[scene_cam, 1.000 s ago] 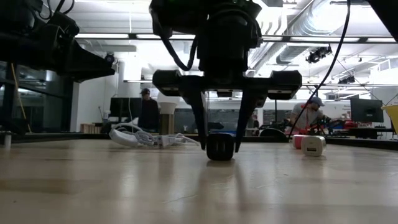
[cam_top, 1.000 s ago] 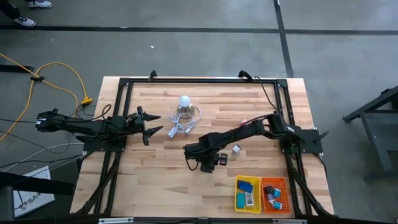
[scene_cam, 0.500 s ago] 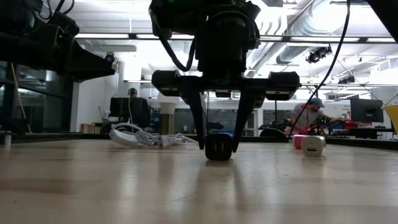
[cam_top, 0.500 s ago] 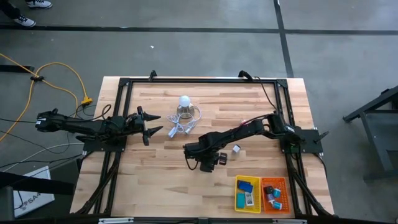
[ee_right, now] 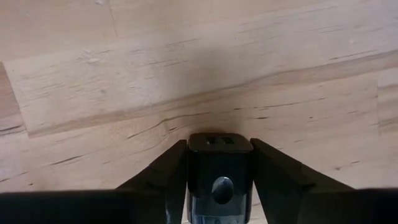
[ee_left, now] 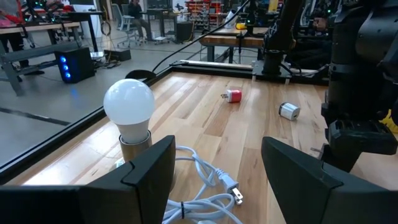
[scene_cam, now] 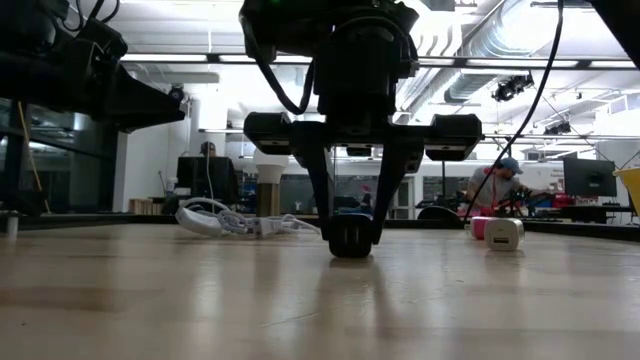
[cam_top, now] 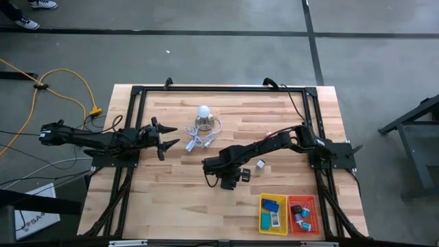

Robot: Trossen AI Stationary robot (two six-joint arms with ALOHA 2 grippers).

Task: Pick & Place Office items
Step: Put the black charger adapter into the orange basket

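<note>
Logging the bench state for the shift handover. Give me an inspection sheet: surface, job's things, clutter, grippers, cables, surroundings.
Surface: pale wooden plank table inside a black frame.
Job's things: small black block on the wood between the right gripper's fingers; white cube and pink cube loose; more pieces in the yellow mesh tray and orange mesh tray.
Clutter: white bulb-topped metal lamp base.
Grippers: right gripper down at mid-table, fingers against the block's sides; left gripper open, at the left edge.
Cables: looped white cord beside the bulb; yellow floor cable.
Surroundings: people at desks behind.
</note>
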